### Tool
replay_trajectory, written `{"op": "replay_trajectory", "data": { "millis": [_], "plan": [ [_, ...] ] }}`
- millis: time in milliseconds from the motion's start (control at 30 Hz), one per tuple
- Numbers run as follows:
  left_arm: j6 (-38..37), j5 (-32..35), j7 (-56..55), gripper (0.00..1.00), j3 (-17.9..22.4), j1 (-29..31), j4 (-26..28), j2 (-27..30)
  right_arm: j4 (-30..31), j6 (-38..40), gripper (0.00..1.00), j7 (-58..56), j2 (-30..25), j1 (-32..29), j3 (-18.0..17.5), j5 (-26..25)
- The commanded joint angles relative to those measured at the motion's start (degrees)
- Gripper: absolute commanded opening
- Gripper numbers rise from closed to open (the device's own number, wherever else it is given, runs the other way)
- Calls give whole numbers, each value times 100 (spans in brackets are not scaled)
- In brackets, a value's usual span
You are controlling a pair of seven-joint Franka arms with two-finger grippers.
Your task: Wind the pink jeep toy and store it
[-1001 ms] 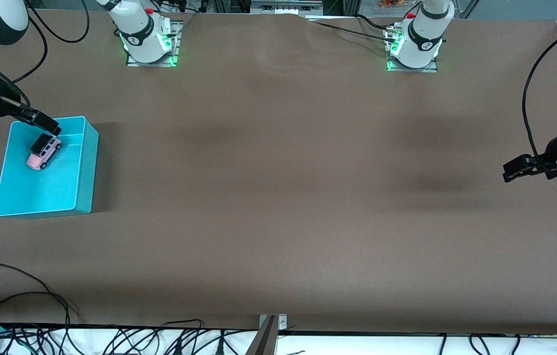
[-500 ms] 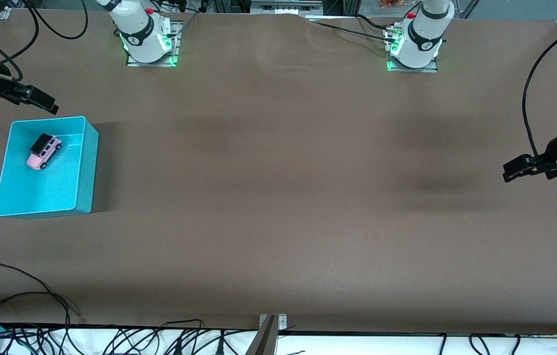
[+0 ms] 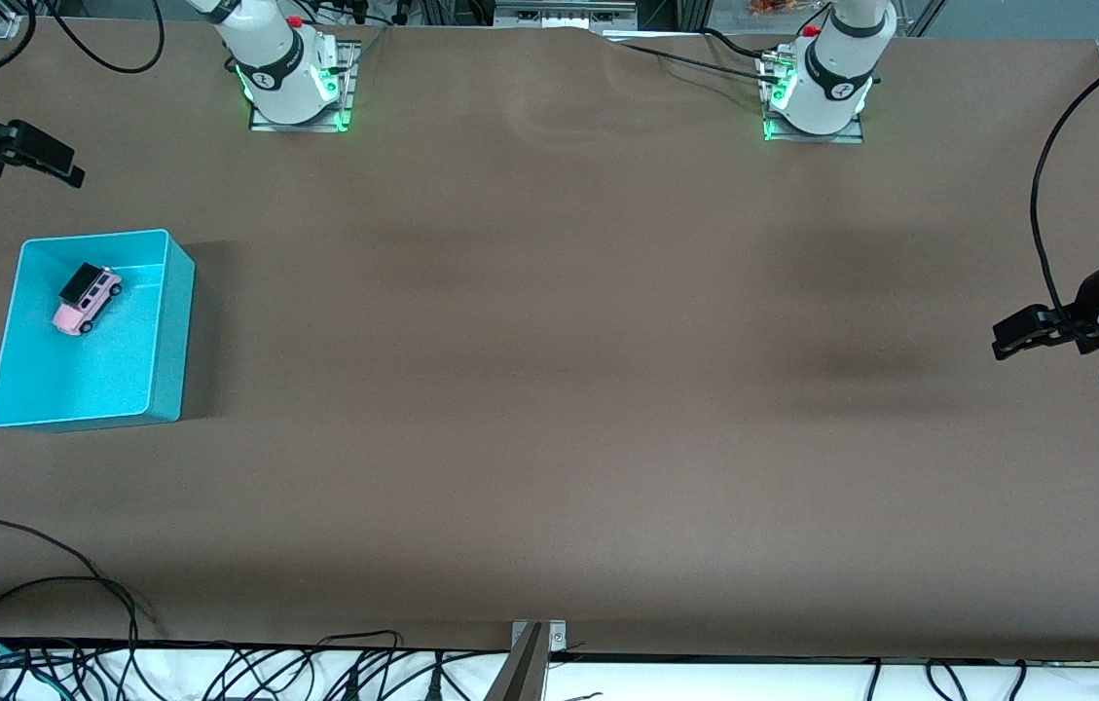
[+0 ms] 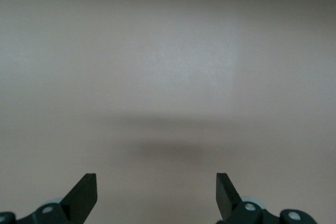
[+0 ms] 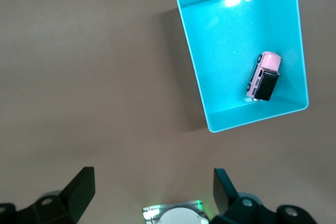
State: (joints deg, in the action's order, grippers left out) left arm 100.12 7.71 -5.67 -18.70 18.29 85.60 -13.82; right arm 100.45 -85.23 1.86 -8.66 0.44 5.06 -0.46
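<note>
Boxy pink jeep toy (image 3: 87, 299) (black-roofed)

The bin (image 3: 91, 329) at the right arm's end of the table is open on top, so a gripper can come down into it. Its walls stand all around, and the toy car (image 3: 87, 299) lies inside near the wall farther from the front camera. The right gripper (image 3: 48, 161) hangs over the table (image 3: 549, 389) beside the bin, fingers apart. The left gripper (image 3: 1016, 334) waits at the other end, also spread wide.
</note>
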Motion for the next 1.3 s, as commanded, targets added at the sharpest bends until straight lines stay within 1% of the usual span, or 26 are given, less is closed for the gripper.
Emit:
{"op": "replay_trajectory", "data": {
  "millis": [0,167,334,434,567,767,1268],
  "plan": [
    [-28,-147,84,100,7,17,44,108,-359,296,100,-414,22,193,267,125],
    [-28,-147,93,100,7,17,44,108,-544,454,100,-599,31,308,434,107],
    [-28,-147,84,100,7,17,35,108,-676,481,100,-828,101,290,469,107],
    [-28,-147,93,100,7,17,44,108,-842,542,100,-837,268,281,513,98],
    [-19,-147,93,100,7,17,35,99,-1018,612,100,-828,409,246,461,107],
    [-19,-147,93,100,7,17,44,99,-983,595,100,-810,427,194,417,116],
    [-19,-147,93,100,7,17,35,99,-992,560,100,-802,532,211,434,116]
  ]
}}
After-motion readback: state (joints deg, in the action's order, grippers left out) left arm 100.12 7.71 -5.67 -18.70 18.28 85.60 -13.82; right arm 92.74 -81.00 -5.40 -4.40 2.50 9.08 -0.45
